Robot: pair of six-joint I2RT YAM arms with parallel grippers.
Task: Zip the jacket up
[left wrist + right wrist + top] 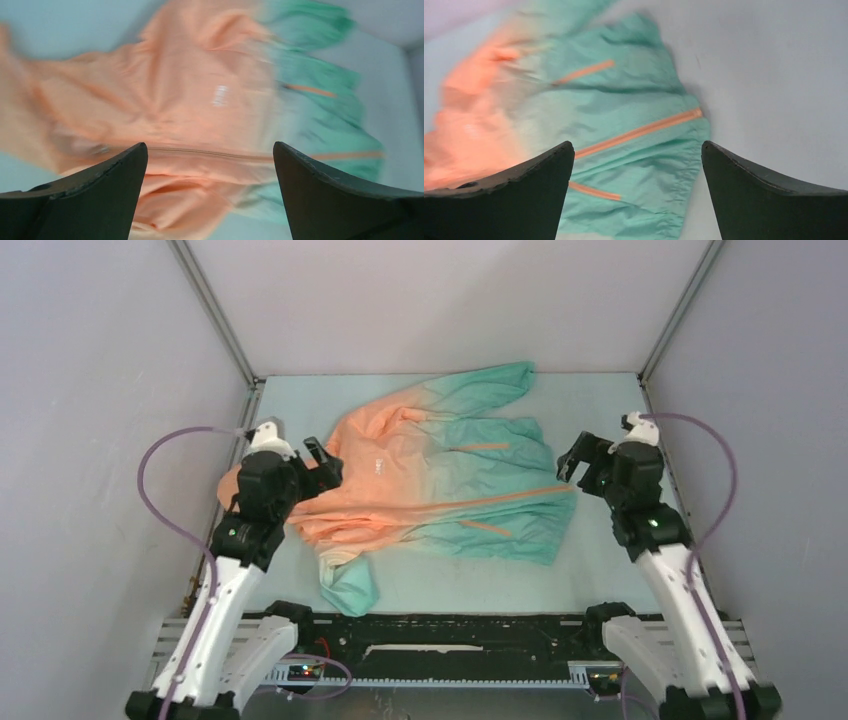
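Note:
The jacket [430,480] lies flat on the table, peach-orange at the left and teal-green at the right. Its central zipper [480,502] runs left to right as an orange line. An orange pocket strip [478,447] lies above it and another [487,527] below. My left gripper [325,462] is open and empty above the orange collar end; the zipper [210,153] shows between its jaws. My right gripper [575,462] is open and empty beside the teal hem [684,170], with the zipper's end [644,130] in view.
Grey enclosure walls [90,390] stand on three sides. One sleeve [350,580] trails toward the near edge, the other [490,380] toward the back. The black rail [450,635] with the arm bases runs along the near edge.

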